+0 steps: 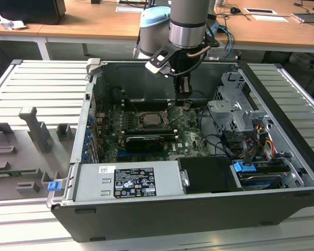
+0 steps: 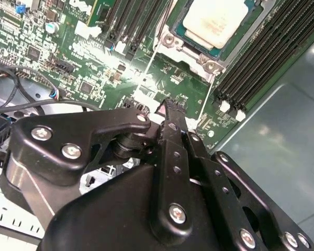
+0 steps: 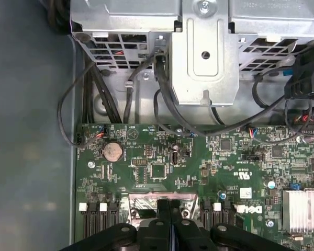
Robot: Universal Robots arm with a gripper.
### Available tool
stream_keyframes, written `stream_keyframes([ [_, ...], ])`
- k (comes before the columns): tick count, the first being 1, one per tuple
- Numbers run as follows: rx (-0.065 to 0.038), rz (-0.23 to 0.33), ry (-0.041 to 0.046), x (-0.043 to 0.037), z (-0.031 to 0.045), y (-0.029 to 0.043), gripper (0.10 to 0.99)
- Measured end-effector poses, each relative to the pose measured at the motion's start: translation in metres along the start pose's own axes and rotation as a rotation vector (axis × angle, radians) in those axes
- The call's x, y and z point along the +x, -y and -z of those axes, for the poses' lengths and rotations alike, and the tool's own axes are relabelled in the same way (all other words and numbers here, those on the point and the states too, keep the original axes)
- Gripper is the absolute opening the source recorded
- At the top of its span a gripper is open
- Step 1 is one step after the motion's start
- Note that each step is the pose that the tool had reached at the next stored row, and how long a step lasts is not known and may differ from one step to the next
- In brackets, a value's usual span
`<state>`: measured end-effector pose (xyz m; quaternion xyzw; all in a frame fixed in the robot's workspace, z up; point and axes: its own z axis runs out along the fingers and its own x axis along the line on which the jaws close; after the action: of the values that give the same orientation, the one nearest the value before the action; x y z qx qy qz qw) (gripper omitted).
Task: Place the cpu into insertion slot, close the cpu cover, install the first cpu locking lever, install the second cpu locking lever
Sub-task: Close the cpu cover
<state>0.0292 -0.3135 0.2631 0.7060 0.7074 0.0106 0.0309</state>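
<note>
Open dark computer case (image 1: 162,225) lies on a slatted grey metal table (image 1: 36,83), and the arm reaches down into it. The black two-finger gripper (image 1: 184,103) hangs low over the green circuit board (image 3: 199,162). It is just at the exterior view's right of the insertion slot (image 1: 153,118), a small square dark socket in a silvery frame.

Its fingers (image 3: 163,219) are pressed together in both wrist views, with nothing seen between them. Can't tell whether the tips touch the board.

The small flat square silver-beige cpu (image 2: 212,21) sits in the insertion slot, face up. The square silvery metal cpu cover (image 2: 191,52), cut out in the centre, lies down flat around it. In the second wrist view the gripper (image 2: 171,107) is near one corner of that frame, apart from the cpu.

Long black memory slots (image 2: 261,47) run alongside the socket. A round silver coin battery (image 3: 112,151) sits on the board. A grey perforated metal drive cage (image 3: 204,52) and black cables (image 3: 167,104) lie past the board's edge.
</note>
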Motion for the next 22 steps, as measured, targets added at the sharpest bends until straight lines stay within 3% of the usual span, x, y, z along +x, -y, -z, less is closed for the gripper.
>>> stream_keyframes([
  [14, 0.0, 0.004, 0.0009, 0.0, -0.0028, -0.0191, 0.106],
  [22, 0.0, 0.004, 0.0009, 0.0001, -0.0053, -0.0233, 0.106],
])
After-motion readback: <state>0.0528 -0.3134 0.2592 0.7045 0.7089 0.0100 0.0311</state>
